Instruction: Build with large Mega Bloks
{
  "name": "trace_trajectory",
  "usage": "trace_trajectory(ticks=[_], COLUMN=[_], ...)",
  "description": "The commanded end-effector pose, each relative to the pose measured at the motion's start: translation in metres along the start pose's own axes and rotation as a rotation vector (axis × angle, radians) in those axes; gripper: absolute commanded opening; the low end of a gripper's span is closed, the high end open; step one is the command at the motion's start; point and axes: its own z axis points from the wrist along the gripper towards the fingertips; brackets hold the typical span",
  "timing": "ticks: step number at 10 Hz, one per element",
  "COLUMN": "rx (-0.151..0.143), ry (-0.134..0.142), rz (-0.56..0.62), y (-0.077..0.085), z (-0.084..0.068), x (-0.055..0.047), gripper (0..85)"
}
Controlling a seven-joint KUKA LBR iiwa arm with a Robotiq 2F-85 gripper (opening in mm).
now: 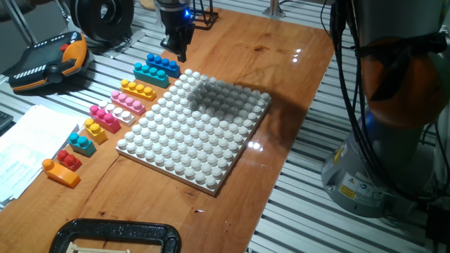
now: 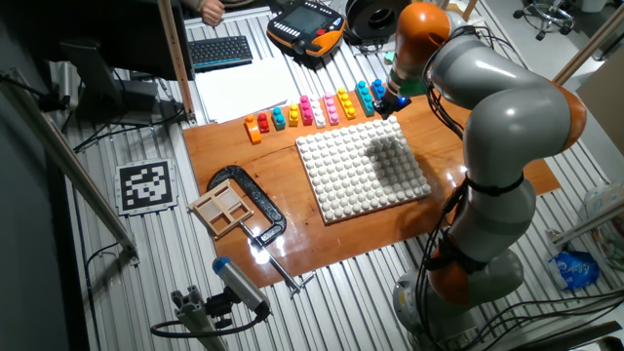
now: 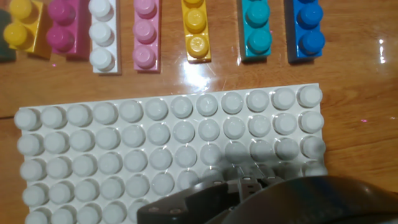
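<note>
The bricks lie in a slanting row on the wooden table [image 1: 281, 77], just off one long edge of the white studded baseplate [image 1: 193, 130] and not touching it: a dark blue brick [image 1: 162, 65] at the far end, then a cyan brick [image 1: 150, 74], a yellow brick [image 1: 138, 91], a pale pink brick [image 1: 127, 102], a white brick [image 1: 119, 112] tucked against a magenta brick [image 1: 104, 118], a short yellow brick [image 1: 93, 131], a small cyan brick [image 1: 81, 144], a red brick [image 1: 68, 159] and an orange brick [image 1: 60, 172] at the near end. Each is a chunky block with round studs in a single line (the hand view shows three studs on the longer ones). The gripper [image 1: 181, 48] hangs over the far corner of the baseplate beside the dark blue brick, holding nothing; its fingers are together. Beyond the baseplate's other long edge the wood is bare to the table's edge, while a black clamp [image 2: 255, 207] and a small wooden frame [image 2: 222, 208] sit near the opposite short end.
</note>
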Motion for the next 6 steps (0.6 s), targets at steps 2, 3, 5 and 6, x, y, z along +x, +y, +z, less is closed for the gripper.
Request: trace_trajectory(ticks=[2, 3, 5, 6], rx=[0.006, 0.008, 0.031, 0.033], ry=[-0.002, -0.002, -0.003, -0.011], rz=[0.008, 0.017, 0.023, 0.009], y=[-0.0001, 0.0014, 0.0040, 0.0040], z=[-0.0014, -0.0032, -0.0090, -0.0090], x=[0.0005, 0.0006, 0.0022, 0.0022], gripper=[0.0, 0.0, 0.0, 0.0])
